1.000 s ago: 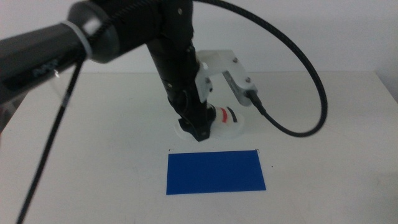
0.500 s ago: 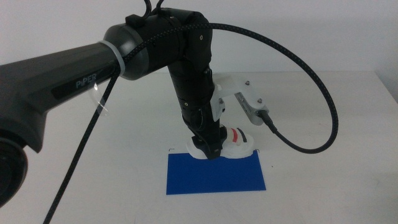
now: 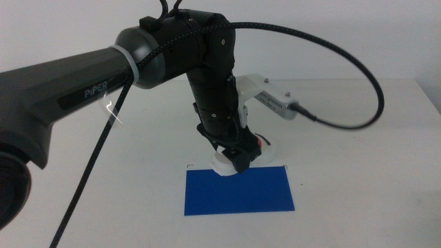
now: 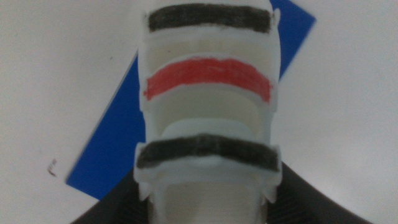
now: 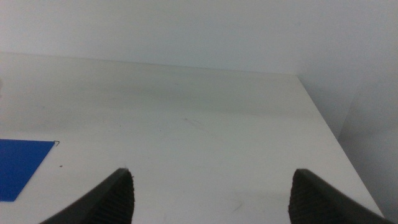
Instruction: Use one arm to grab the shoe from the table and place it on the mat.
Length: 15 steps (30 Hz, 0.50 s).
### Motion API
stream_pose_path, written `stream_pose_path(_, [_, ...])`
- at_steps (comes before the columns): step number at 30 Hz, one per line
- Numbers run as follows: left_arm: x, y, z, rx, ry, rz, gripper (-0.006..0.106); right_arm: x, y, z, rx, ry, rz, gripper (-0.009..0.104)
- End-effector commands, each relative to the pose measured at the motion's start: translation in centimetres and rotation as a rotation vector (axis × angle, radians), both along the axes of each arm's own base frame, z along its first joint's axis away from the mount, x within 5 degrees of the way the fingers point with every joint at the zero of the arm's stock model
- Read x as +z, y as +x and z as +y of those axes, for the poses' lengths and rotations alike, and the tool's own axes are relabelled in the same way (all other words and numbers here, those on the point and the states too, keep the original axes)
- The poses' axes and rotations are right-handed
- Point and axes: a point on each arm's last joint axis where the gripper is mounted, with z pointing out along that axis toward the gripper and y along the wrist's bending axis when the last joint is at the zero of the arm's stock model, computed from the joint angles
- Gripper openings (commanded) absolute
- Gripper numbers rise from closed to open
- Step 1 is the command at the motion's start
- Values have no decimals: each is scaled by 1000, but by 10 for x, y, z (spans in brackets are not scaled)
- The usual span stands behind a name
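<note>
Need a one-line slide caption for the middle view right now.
Left gripper holds the shoe at the blue mat's far edge.

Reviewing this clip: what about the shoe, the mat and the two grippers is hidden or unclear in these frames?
- Middle view: the left gripper and arm cover most of the shoe; whether it touches the table or the mat is unclear.
- Left wrist view: the shoe fills the middle of the frame, hiding most of the mat; its ends are cut off.
- Right wrist view: the right gripper waits, open; only a mat corner shows, no shoe.
</note>
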Motion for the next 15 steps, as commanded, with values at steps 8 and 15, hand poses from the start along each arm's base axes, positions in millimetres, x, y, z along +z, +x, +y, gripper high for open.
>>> stream_pose_path(8, [31,-6,0,524,-136,90,-1,7,-1,0,-5,-18,-98,64])
stream_pose_path(15, [31,-6,0,849,-170,193,-1,7,-1,0,-5,-18,-98,64])
